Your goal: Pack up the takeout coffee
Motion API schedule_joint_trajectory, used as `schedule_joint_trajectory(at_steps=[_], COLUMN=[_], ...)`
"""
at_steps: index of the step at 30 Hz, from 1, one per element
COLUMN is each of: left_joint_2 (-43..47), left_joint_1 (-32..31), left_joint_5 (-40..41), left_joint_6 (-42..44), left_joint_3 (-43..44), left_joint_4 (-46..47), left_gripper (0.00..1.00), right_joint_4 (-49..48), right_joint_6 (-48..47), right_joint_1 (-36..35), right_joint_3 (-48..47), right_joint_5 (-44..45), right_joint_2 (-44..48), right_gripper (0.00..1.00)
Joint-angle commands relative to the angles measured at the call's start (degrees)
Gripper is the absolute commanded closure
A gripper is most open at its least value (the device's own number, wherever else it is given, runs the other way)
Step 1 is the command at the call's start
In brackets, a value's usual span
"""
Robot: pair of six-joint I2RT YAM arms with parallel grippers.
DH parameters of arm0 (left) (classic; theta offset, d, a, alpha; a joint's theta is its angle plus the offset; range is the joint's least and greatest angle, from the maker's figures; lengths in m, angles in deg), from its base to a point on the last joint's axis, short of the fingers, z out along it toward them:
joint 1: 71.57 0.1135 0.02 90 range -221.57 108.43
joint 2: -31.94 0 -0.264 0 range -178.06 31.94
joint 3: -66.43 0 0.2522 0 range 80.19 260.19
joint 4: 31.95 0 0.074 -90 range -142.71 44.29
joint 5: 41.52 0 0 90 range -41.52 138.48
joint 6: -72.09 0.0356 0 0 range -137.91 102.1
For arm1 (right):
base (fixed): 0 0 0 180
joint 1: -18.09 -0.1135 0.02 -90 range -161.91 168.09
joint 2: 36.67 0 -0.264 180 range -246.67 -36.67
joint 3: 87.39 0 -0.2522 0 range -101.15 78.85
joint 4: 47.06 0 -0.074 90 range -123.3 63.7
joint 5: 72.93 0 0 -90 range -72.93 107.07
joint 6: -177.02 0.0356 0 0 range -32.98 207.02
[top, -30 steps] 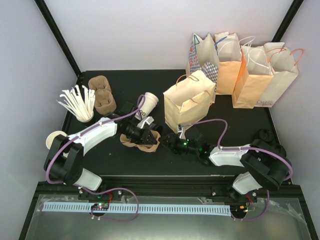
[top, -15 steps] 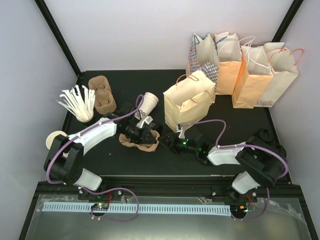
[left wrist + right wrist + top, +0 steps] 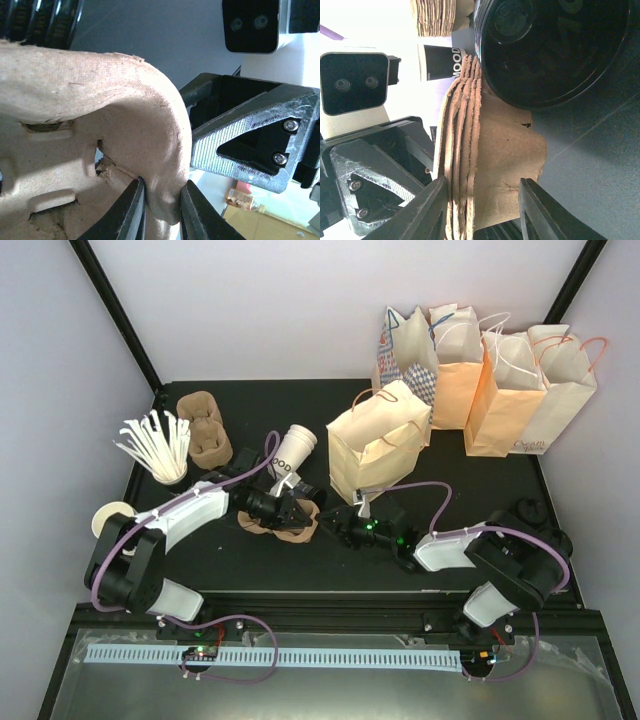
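The takeout coffee cup [image 3: 297, 447], white with black lettering, lies tilted behind my left gripper. A stack of brown pulp cup carriers [image 3: 283, 526] sits between both grippers. My left gripper [image 3: 291, 510] is shut on a rounded edge of a carrier [image 3: 150, 130], with both fingers pressed into the pulp. My right gripper [image 3: 336, 526] straddles the stack [image 3: 485, 150]: one finger is on the layered rims, the other on the bottom of a pocket. A round black lid [image 3: 555, 50] lies right beside the stack.
Another carrier stack [image 3: 205, 428] and a cup of white stirrers [image 3: 158, 445] stand at the back left. A tan paper bag [image 3: 378, 445] stands just behind my right gripper, with several more bags [image 3: 490, 370] at the back right. Black lids [image 3: 530, 510] sit at the right edge. A black cup side with pale letters [image 3: 440, 62] shows behind the stack.
My right gripper's jaws have closed in on the carrier stack, and that arm has reached a little further left. The left gripper and carriers shifted slightly back.
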Motion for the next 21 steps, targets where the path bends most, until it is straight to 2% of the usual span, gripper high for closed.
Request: schedule_joint_trajectory(at_steps=[1, 10, 16, 21], left_joint_2=[2.66, 3.55, 4.09, 5.00], left_joint_1=[0.70, 1.36, 1.38, 1.37], left_joint_5=[-8.31, -8.63, -2.69, -1.75], left_joint_6=[-4.08, -4.19, 3.56, 4.35], left_joint_3=[-0.84, -0.50, 4.27, 5.29], left_joint_4=[7.88, 7.74, -3.05, -4.87], left_gripper=[0.82, 0.82, 0.82, 0.82], right_joint_4=[1.02, 5.83, 14.59, 18.04], right_joint_6=[0.23, -1.10, -4.35, -5.02], right_joint_1=[-0.36, -0.28, -0.36, -0.22], right_joint_3=[0.98, 0.65, -1.81, -3.10], right_joint_5=[-1.60, -1.57, -1.26, -1.12], right_joint_2=[-1.42, -1.15, -0.94, -1.88], right_gripper=[0.58, 0.58, 0.58, 0.57])
